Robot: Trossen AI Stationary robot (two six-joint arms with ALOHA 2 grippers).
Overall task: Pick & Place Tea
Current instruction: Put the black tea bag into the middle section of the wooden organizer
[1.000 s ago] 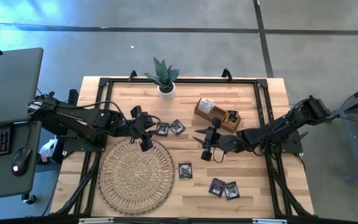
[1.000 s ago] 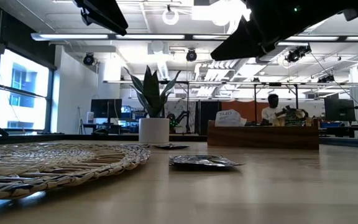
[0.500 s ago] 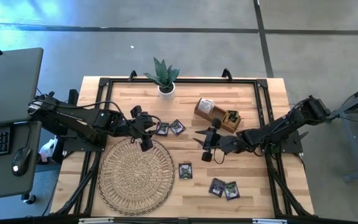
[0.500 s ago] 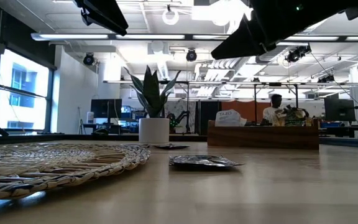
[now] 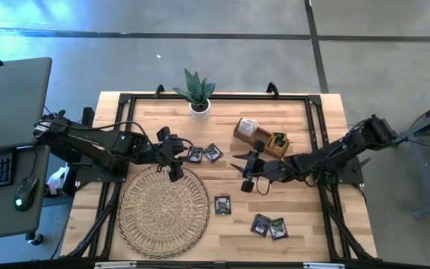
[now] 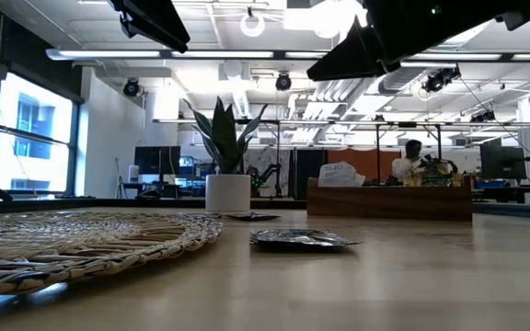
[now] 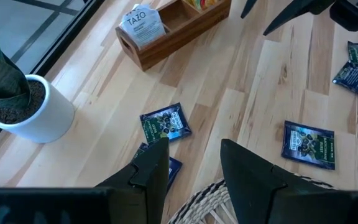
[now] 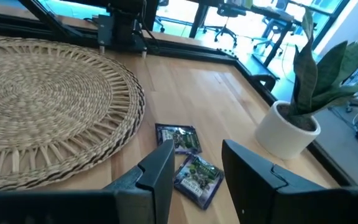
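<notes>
Two of the tea sachets (image 5: 204, 154) lay flat on the bench (image 5: 304, 224) just beside the open, empty left gripper (image 5: 176, 158), with the open, empty right gripper (image 5: 243, 173) hovering mid-bench.

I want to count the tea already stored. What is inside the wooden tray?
The wooden tray holds a white Tazo sachet upright in one end compartment and orange packets further along. The far compartments are cut off by the left wrist view's edge.
</notes>
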